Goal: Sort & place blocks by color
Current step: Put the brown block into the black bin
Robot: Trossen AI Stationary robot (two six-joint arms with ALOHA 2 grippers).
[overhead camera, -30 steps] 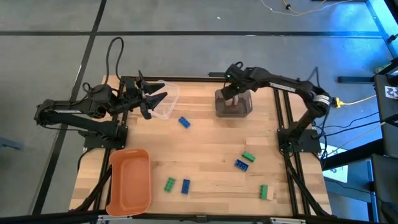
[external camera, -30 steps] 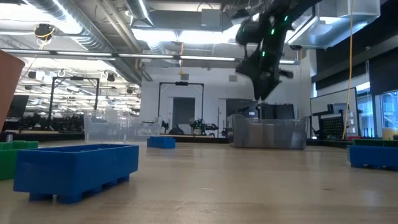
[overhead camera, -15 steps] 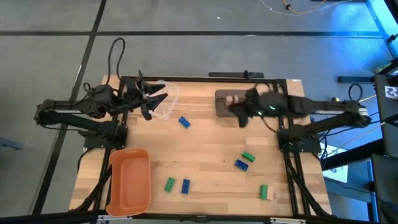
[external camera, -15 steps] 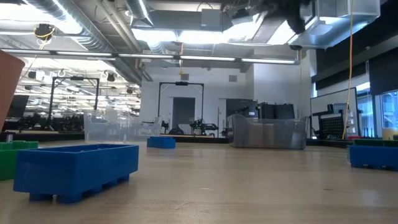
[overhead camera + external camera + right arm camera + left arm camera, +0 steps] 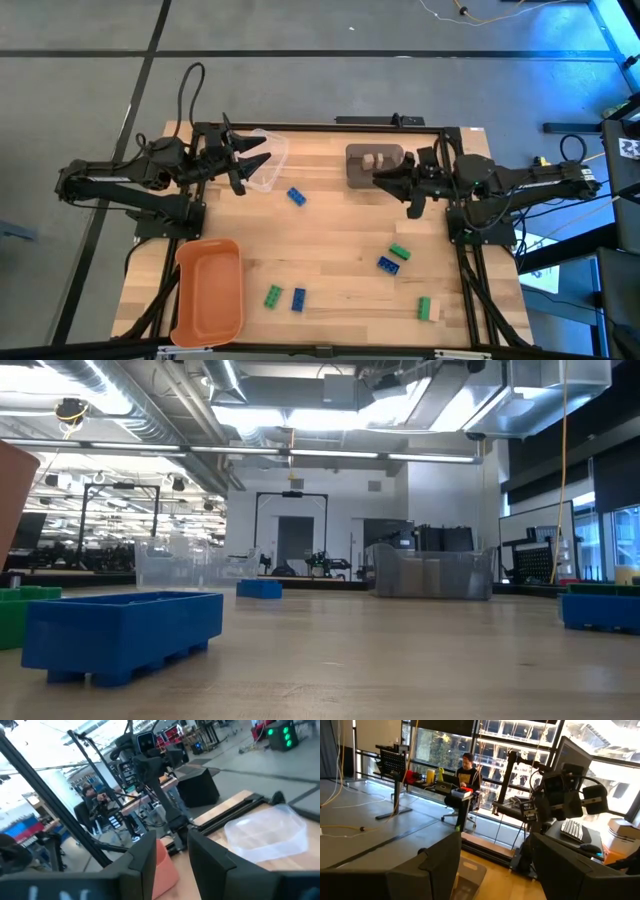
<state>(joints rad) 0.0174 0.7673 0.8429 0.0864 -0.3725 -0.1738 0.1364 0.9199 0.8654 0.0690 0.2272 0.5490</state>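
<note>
At the near edge of the table (image 5: 330,230), around 7 o'clock, a green block (image 5: 272,295) and a blue block (image 5: 299,299) lie just beside each other, right of the orange tray (image 5: 180,290), which shows nothing inside

Around 5 o'clock a second green block (image 5: 424,308) lies near the edge with a tan block against its right side; a bit farther in, at 4 o'clock, another blue block (image 5: 388,265) and another green block (image 5: 399,252) lie touching or almost, can't tell which

Past centre, about 11 o'clock, a lone blue block (image 5: 296,196) lies loose on the wood, near the clear tub (image 5: 275,172)

Left gripper (image 5: 255,158) hangs over the clear tub at 11 o'clock, fingers spread, nothing between them

Right gripper (image 5: 398,188) sits at 1 o'clock, just beside the near right corner of the grey bin (image 5: 352,172), pointing toward table centre; fingers apart with a gap, holding nothing

Tan blocks (image 5: 375,158) lie inside the grey bin at the far edge

Progress, judged: tan looks nearly sorted, with one still loose on the table. Blue and green not started, six blocks scattered, tray and tub with no blocks showing. Roughly a quarter to a third done. Nearest pick for the right arm looks like the 4 o'clock pair
</note>
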